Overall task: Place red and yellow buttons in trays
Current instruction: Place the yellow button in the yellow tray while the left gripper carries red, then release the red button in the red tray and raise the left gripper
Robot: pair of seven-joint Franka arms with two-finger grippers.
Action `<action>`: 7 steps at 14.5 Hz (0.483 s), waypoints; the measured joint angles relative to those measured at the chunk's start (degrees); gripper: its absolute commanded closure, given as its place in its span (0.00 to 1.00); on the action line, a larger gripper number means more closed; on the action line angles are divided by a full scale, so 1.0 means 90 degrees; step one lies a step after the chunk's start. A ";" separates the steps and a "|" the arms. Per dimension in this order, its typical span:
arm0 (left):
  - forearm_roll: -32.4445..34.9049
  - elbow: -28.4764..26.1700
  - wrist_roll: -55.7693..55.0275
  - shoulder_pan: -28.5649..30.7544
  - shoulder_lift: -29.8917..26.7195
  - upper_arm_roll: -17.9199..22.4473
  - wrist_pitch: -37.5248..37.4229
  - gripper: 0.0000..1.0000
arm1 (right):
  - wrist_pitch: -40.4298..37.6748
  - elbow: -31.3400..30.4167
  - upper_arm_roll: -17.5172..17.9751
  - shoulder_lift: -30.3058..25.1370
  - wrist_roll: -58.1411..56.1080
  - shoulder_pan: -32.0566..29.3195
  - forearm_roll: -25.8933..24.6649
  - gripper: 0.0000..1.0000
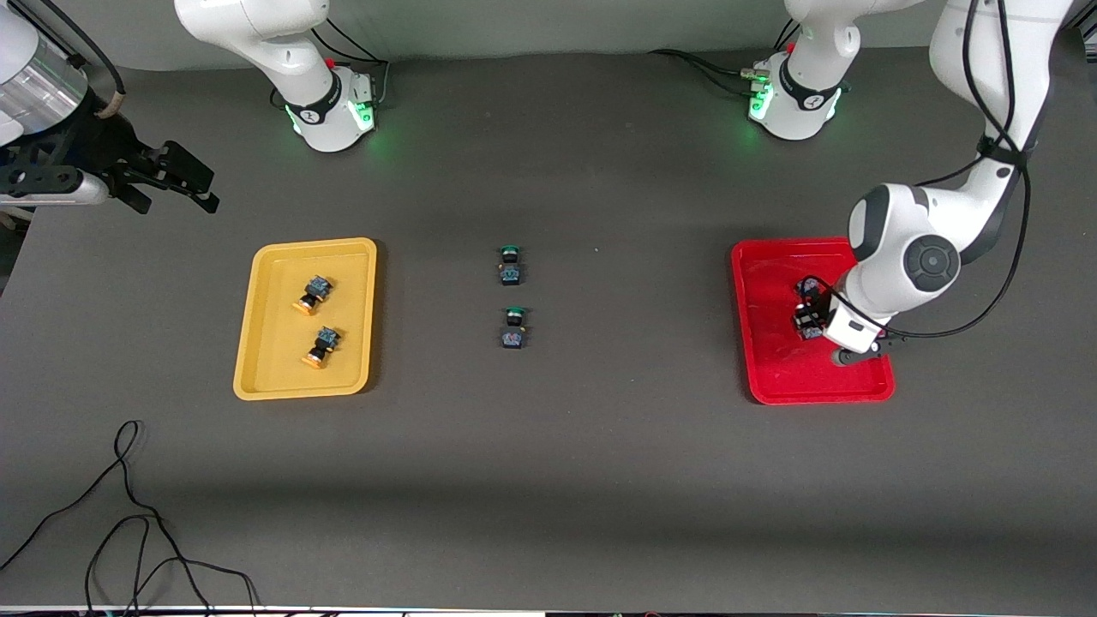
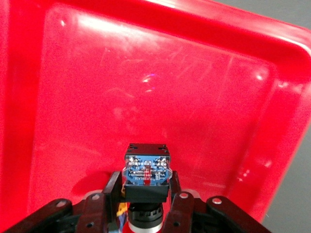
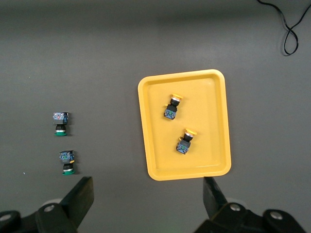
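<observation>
My left gripper [image 1: 810,324] is low over the red tray [image 1: 771,390], shut on a red button [image 2: 146,167]. Its fingers [image 2: 112,187] clamp the dark block body, and the blue label end points away from the wrist. The left wrist view is filled by the red tray [image 2: 146,73]. A second dark button body [image 1: 806,287] shows in that tray, its cap hidden. Two yellow buttons [image 1: 314,294] [image 1: 323,345] lie in the yellow tray [image 1: 266,377]. My right gripper [image 1: 184,184] hangs open and waits above the right arm's end of the table. Its wrist view shows the yellow tray [image 3: 146,121] with both buttons [image 3: 171,108] [image 3: 184,141].
Two green-capped buttons [image 1: 511,265] [image 1: 514,328] stand on the dark table between the trays, also in the right wrist view [image 3: 60,123] [image 3: 67,162]. A loose black cable [image 1: 128,514] lies near the front edge at the right arm's end.
</observation>
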 measured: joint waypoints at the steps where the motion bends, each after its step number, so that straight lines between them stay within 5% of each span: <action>1: 0.0002 0.0023 0.0007 0.0000 0.0083 -0.0006 0.0056 0.00 | -0.0001 0.0000 -0.0048 0.0002 -0.0017 -0.0002 0.0000 0.00; 7: 0.0005 0.0391 0.0008 -0.0003 -0.0371 -0.0067 -0.0819 0.00 | 0.0044 -0.0005 -0.0127 0.0077 -0.0057 -0.0007 0.0000 0.00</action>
